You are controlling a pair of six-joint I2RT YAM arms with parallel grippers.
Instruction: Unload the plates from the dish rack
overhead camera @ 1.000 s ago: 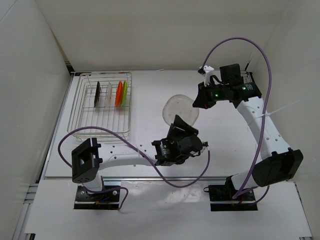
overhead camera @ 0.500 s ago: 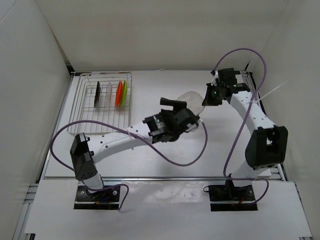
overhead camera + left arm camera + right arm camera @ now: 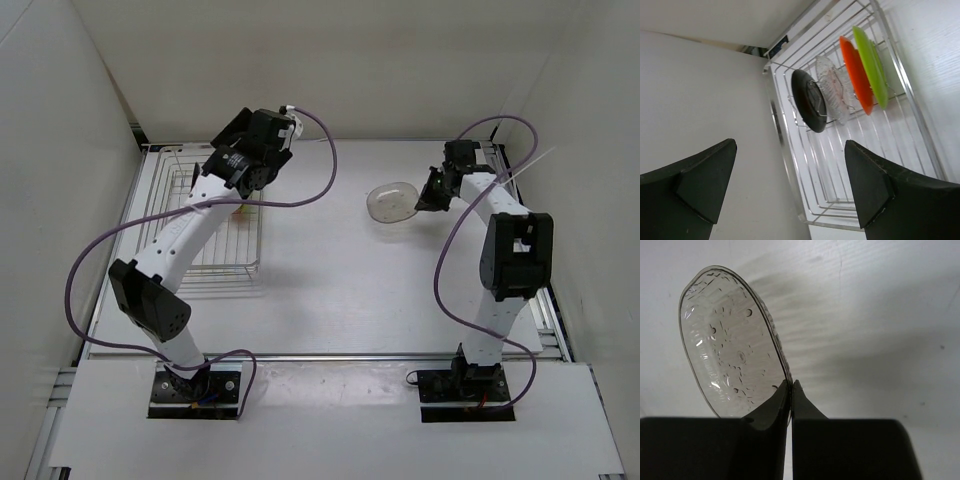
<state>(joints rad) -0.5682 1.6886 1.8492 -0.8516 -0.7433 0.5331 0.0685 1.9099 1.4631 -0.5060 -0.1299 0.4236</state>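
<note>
The silver wire dish rack (image 3: 208, 268) stands at the table's left. The left wrist view shows its wires (image 3: 905, 85) holding plates on edge in a row: a black one (image 3: 809, 100), a clear one (image 3: 832, 90), an orange one (image 3: 856, 75) and a lime green one (image 3: 871, 65). My left gripper (image 3: 790, 185) hovers open and empty above the rack's far end (image 3: 255, 140). My right gripper (image 3: 791, 387) is shut on the rim of another clear plate (image 3: 730, 345), which it holds tilted over the table's right centre (image 3: 392, 202).
White walls close in the table on the left, back and right. The left arm (image 3: 190, 225) stretches across the rack and hides most of its plates from above. Purple cables loop off both arms.
My left gripper opened, let go of the clear plate at the table's centre and swung left and back over the rack. The right gripper keeps hold of that plate.
</note>
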